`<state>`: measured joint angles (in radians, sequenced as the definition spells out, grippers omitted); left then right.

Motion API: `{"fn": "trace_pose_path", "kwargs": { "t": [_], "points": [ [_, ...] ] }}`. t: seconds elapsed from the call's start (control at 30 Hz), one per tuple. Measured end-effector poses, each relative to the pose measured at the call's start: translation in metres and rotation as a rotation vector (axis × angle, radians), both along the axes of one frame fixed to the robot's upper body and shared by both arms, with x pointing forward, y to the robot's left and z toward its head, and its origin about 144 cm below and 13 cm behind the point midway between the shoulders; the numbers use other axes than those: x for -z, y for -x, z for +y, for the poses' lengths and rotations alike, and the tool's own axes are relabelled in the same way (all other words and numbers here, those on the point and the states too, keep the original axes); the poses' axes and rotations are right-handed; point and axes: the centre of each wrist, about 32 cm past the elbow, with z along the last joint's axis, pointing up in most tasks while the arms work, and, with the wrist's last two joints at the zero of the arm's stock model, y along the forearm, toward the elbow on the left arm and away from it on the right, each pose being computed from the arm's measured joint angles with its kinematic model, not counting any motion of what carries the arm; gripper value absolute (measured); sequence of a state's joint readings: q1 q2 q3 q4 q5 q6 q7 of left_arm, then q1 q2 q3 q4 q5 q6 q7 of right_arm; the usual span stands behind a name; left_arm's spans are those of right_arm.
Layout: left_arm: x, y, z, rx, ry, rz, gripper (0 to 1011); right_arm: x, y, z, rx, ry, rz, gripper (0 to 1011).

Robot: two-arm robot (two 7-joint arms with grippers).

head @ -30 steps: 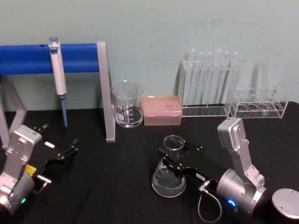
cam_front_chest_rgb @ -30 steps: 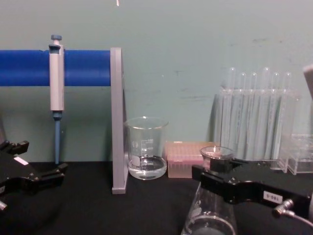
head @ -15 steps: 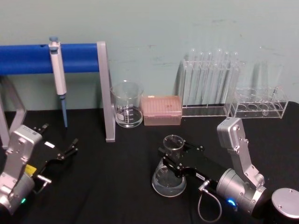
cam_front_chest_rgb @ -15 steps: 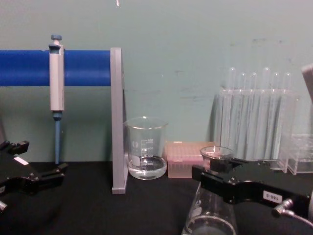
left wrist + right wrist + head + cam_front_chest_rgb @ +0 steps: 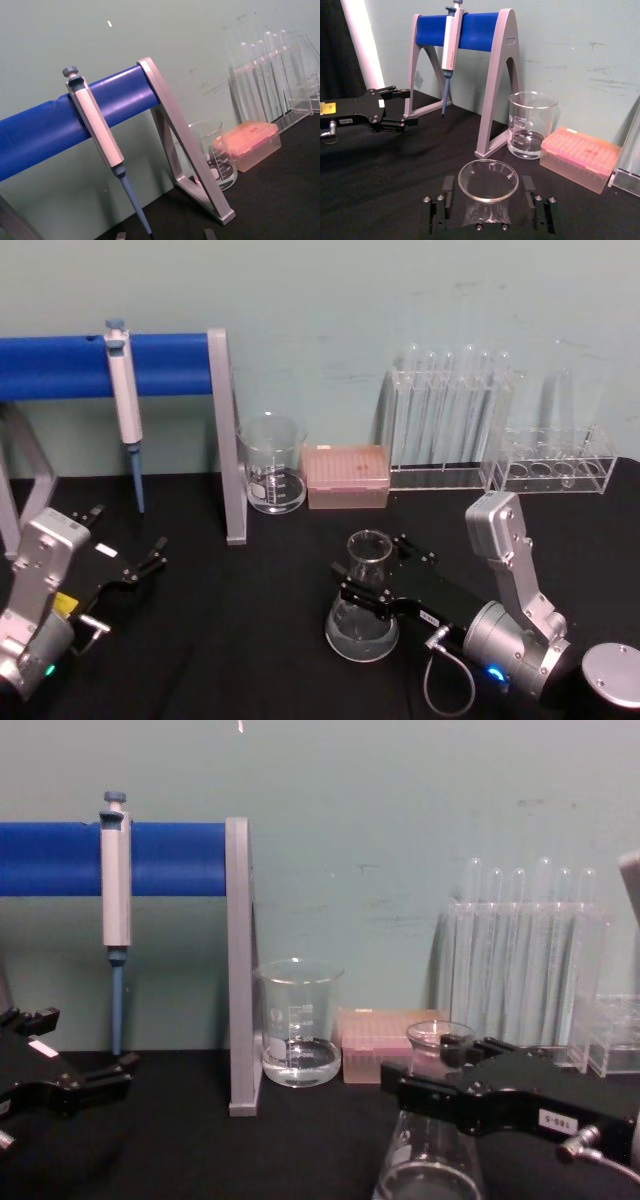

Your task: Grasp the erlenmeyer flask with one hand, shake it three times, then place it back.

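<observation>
The erlenmeyer flask [image 5: 360, 625] stands upright on the black table, right of centre, with a little clear liquid in its base. My right gripper [image 5: 372, 566] is open around the flask's neck. One black jaw stands on each side, and small gaps show beside the rim in the right wrist view. The chest view shows the flask [image 5: 430, 1170] low at the right, behind the right gripper [image 5: 420, 1060]. From the right wrist camera I look down into the flask's mouth [image 5: 487, 180]. My left gripper [image 5: 128, 528] rests open at the left, far from the flask.
A glass beaker [image 5: 272, 465] and a pink tip box [image 5: 345, 476] sit behind the flask. Test tubes stand in a clear rack [image 5: 450, 425] beside a second rack [image 5: 555, 465] at the back right. A pipette [image 5: 122, 390] hangs on the blue-barred stand [image 5: 228, 440].
My right gripper's jaws have spread apart and let go of the flask's neck. The flask stays standing on the table. The left arm has not moved.
</observation>
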<state>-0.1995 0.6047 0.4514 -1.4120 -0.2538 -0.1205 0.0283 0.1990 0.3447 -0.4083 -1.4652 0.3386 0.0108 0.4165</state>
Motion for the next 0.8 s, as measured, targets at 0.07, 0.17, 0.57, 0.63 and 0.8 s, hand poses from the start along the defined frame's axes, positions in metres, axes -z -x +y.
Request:
{"fn": "trace_pose_path", "kwargs": {
  "t": [0.07,0.17,0.57,0.63,0.8],
  "points": [
    [0.0000,0.0000,0.0000,0.000,0.000,0.000,1001,0.0000,0.0001,0.0000,0.000,0.000,0.000,873],
    [0.0000,0.0000,0.0000,0.000,0.000,0.000,1001,0.0000,0.0001,0.0000,0.000,0.000,0.000,944],
    [0.0000,0.0000,0.0000,0.000,0.000,0.000,1000,0.0000,0.0001,0.0000,0.000,0.000,0.000,1000],
    [0.0000,0.0000,0.0000,0.000,0.000,0.000,1001,0.0000,0.0001,-0.0001,-0.001,-0.001,0.000,1000],
    [0.0000,0.0000,0.0000,0.000,0.000,0.000,1001,-0.0016,0.0035,-0.0040,-0.013,-0.009,-0.001,1000]
  ]
}}
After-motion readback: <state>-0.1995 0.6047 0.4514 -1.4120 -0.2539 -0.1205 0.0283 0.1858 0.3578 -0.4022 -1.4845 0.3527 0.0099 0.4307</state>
